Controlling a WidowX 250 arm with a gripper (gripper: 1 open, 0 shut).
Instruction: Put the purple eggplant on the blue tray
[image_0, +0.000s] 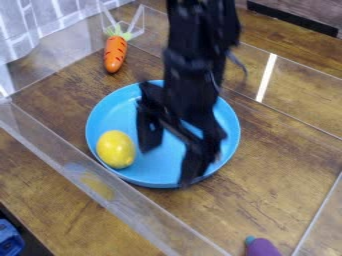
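Observation:
The blue tray (120, 110) is a large round plate in the middle of the wooden table, partly covered by my arm. At the bottom edge, right of centre, only the purple eggplant's (261, 247) rounded end shows; the remainder is cut off by the frame. My gripper (174, 152) hangs over the tray's near half, its two black fingers spread wide and open, nothing between them. It is well up and left of the eggplant.
A yellow lemon (115, 149) lies on the tray's left side, close to the left finger. An orange carrot (115, 52) with a green top lies behind the tray at the upper left. Clear plastic walls run along the left and front.

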